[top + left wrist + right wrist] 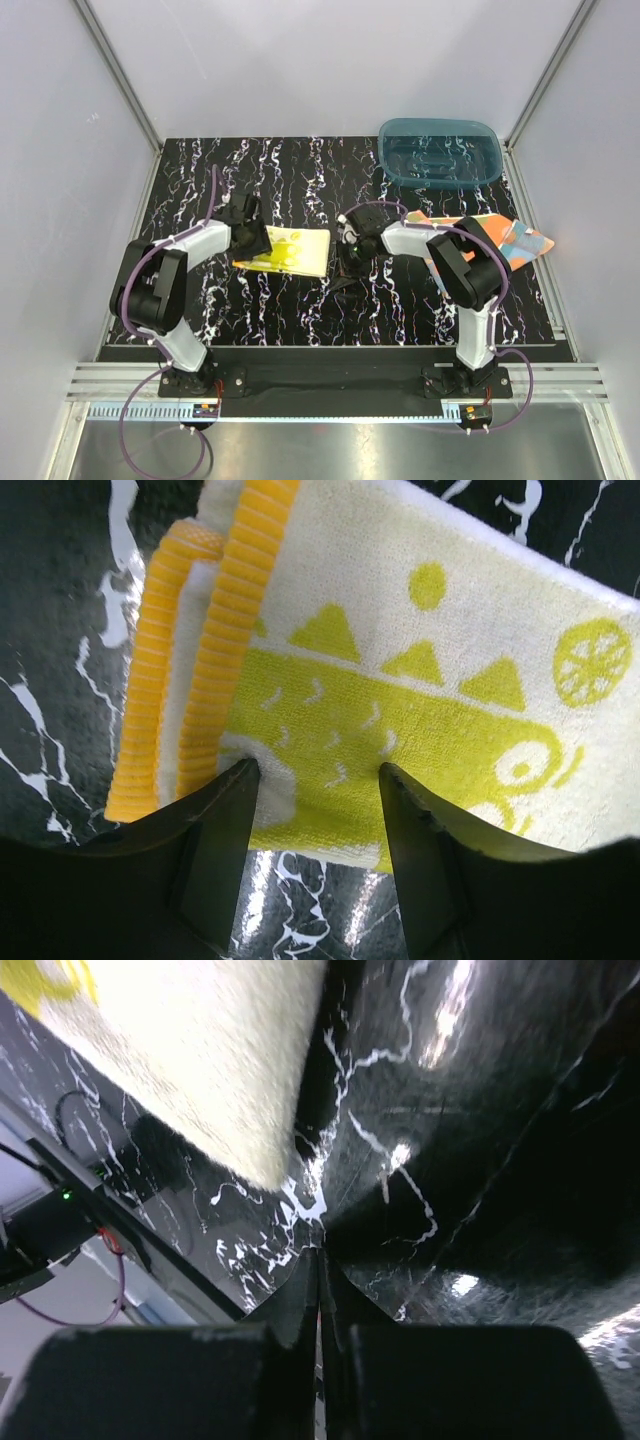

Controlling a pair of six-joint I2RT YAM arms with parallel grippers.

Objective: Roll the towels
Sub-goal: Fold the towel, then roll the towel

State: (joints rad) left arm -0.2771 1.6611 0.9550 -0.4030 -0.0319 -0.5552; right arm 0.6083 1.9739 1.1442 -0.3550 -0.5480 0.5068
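Observation:
The yellow towel point(290, 250) lies flat on the black marbled table point(300, 320), left of centre. In the left wrist view this towel point(420, 680) shows lime shapes, and its ribbed orange-yellow border point(190, 660) is folded over at the left. My left gripper point(258, 240) point(315, 775) is partly closed, its fingertips point(240, 780) set on the towel's near edge. My right gripper point(343, 268) point(320, 1257) is shut on nothing, just off the towel's pale corner point(200, 1060). The orange, blue and white towel point(520, 240) lies at the right, partly hidden by the right arm.
A teal translucent tub point(440, 150) stands at the back right of the table. Grey walls close in the sides and back. The arm bases sit on the rail along the near edge point(330, 380).

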